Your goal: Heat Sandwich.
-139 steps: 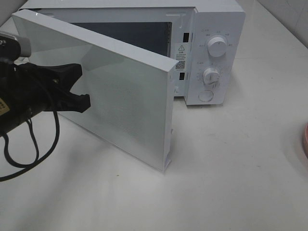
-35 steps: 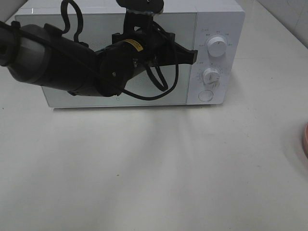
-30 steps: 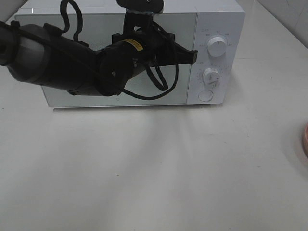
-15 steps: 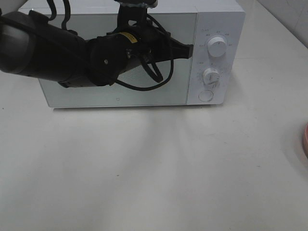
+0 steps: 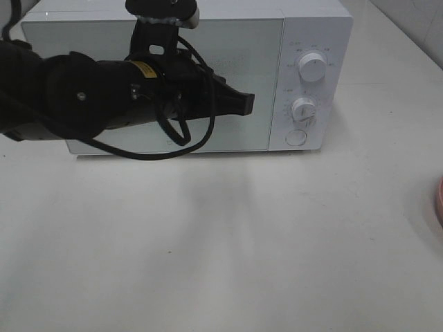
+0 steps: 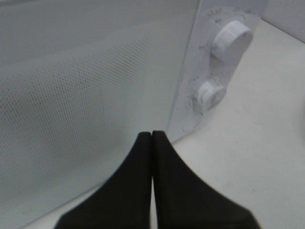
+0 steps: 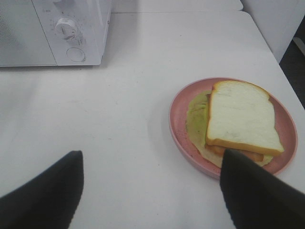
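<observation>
So the sandwich (image 7: pixel 242 119), a square slice of pale cream bread w/ a darker crust over a green lettuce leaf, sits on a round pink plate (image 7: pixel 178 131) on the white tabletop (image 7: pixel 124 109). There looks to be an orange-ish layer between bread and leaf too. In the right wrist view it's just ahead of the black right gripper (image 7: pixel 151 179), a bit toward one finger. That gripper's jaws are spread wide w/ nothing between them, and the sandwich isn't touched.

Left gripper (image 6: pixel 152 136), also black, has its fingers pressed together, tips meeting, holding nothing. It hangs in front of the white boxy microwave (image 5: pixel 315 28), right by the frosted glass door (image 5: pixel 259 76), which is closed. Can't tell if the tips touch the door.

Counts: 1 sandwich, 1 plate, 1 microwave, 2 round white knobs (image 5: pixel 313 68) on its control panel plus 1 round button (image 5: pixel 296 137) under them, 2 arms.

From the high cam only a sliver of the pink plate shows at the far right edge, well apart from the microwave. Tabletop is plain white, smooth, slightly glossy. Something white stands past the table's corner in the right wrist view, w/ a dark gap beside it.
</observation>
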Action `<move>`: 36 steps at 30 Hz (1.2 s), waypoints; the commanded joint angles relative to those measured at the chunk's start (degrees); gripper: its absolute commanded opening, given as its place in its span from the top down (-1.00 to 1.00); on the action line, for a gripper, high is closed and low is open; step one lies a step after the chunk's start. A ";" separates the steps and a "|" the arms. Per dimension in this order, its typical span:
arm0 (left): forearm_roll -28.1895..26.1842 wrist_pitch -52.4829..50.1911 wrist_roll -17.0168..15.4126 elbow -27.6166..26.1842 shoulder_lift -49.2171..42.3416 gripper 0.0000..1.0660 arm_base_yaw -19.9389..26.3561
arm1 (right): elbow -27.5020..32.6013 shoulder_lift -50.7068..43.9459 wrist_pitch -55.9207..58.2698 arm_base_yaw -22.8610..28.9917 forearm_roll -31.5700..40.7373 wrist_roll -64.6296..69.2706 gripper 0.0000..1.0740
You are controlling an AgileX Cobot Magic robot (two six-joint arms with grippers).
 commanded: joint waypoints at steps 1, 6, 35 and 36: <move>0.23 7.56 0.86 1.55 -4.07 1.00 -0.11 | 0.00 -1.60 -0.06 -0.34 0.23 -0.23 -0.42; 1.26 16.50 3.27 3.61 -9.11 0.93 0.00 | 0.00 -1.60 -0.06 -0.34 0.23 -0.29 -0.41; 13.29 80.67 -3.95 3.50 -26.13 -0.89 37.01 | 0.00 -1.60 -0.06 -0.34 0.23 -0.29 -0.41; 13.64 81.47 -3.95 3.61 -26.99 -0.89 38.27 | 0.00 -1.60 -0.06 -0.34 0.23 -0.29 -0.41</move>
